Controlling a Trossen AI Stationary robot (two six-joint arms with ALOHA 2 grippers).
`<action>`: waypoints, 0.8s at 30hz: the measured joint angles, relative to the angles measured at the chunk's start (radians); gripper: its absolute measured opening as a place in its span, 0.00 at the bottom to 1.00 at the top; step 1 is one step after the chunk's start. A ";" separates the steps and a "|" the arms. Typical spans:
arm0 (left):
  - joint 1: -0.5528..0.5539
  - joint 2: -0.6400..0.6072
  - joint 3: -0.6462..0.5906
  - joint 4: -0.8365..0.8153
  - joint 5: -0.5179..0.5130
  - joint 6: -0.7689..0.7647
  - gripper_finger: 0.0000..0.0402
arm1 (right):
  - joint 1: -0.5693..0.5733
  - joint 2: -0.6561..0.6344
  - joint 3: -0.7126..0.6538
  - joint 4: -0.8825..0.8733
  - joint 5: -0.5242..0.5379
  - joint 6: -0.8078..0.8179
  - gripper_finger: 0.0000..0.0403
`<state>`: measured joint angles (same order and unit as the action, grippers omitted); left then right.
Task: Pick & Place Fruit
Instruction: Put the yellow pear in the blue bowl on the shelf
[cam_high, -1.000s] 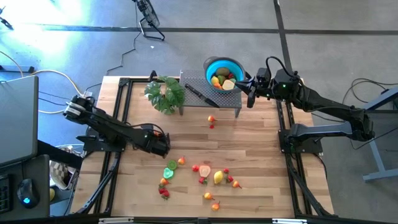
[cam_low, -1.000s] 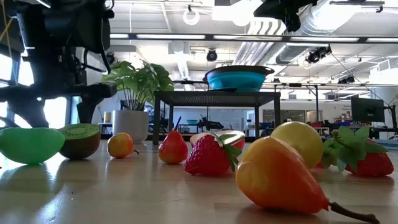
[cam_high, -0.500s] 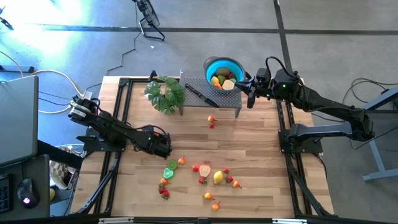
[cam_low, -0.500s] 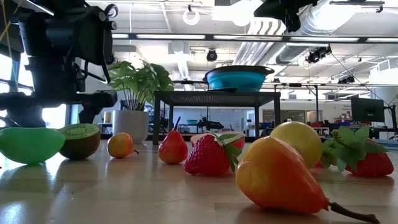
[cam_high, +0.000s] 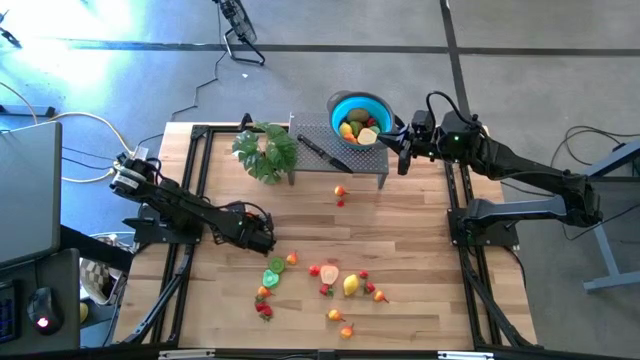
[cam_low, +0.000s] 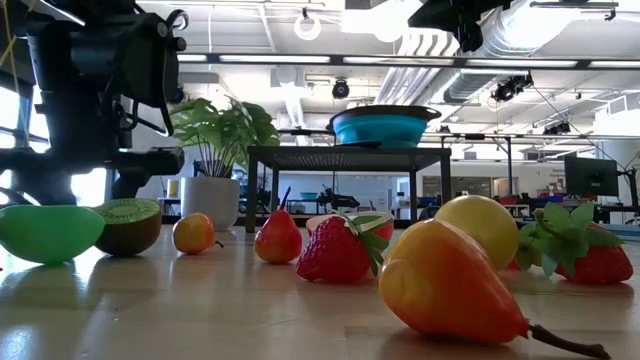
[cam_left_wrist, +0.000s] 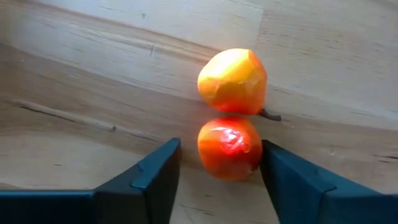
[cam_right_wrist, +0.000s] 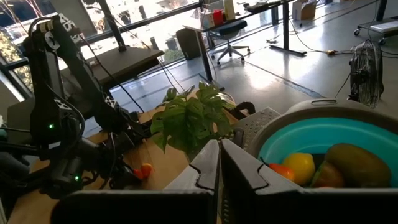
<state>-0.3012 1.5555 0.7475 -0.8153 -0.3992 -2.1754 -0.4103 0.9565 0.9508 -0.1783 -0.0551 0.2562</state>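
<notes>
My left gripper (cam_high: 272, 246) points down at the table's left middle. In the left wrist view its open fingers (cam_left_wrist: 158, 168) stand on either side of a small red-orange fruit (cam_left_wrist: 229, 148). This fruit lies on the wood against an orange fruit with a stem (cam_left_wrist: 233, 81). More toy fruit (cam_high: 330, 275) lies scattered toward the near edge: a lime half (cam_low: 45, 232), a kiwi half (cam_low: 128, 224), strawberries, a lemon (cam_low: 490, 225). My right gripper (cam_right_wrist: 219, 165) is shut and empty, raised beside the blue bowl (cam_high: 335, 105). My left gripper comes at the red-orange fruit from above, a finger on each side. One finger (cam_left_wrist: 292, 180) stands right at the fruit's side (cam_left_wrist: 256, 155); whether it touches, I cannot tell. The other finger is still apart from it. The fruit rests on the table.
The blue bowl with several fruits stands on a dark mesh rack (cam_high: 350, 160) at the far edge, a black-handled knife (cam_high: 322, 152) on the rack. A potted plant (cam_high: 265, 150) stands left of it. Two small fruits (cam_high: 341, 192) lie before the rack.
My left gripper has come down a little over the fruits next to the kiwi half. The fruits on the table lie as before.
</notes>
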 joint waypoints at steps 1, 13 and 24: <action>0.000 0.000 0.000 0.001 0.000 0.000 0.48 | 0.000 0.000 0.000 0.000 0.000 0.000 0.02; 0.000 0.000 0.000 0.005 -0.005 -0.003 0.39 | 0.000 0.000 0.000 -0.026 -0.041 0.000 0.02; 0.000 0.000 0.000 0.005 -0.003 -0.003 0.38 | 0.000 0.000 0.000 -0.058 -0.048 0.000 0.02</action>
<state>-0.3012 1.5558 0.7475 -0.8104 -0.4023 -2.1780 -0.4103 0.9565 0.9508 -0.2363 -0.1036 0.2565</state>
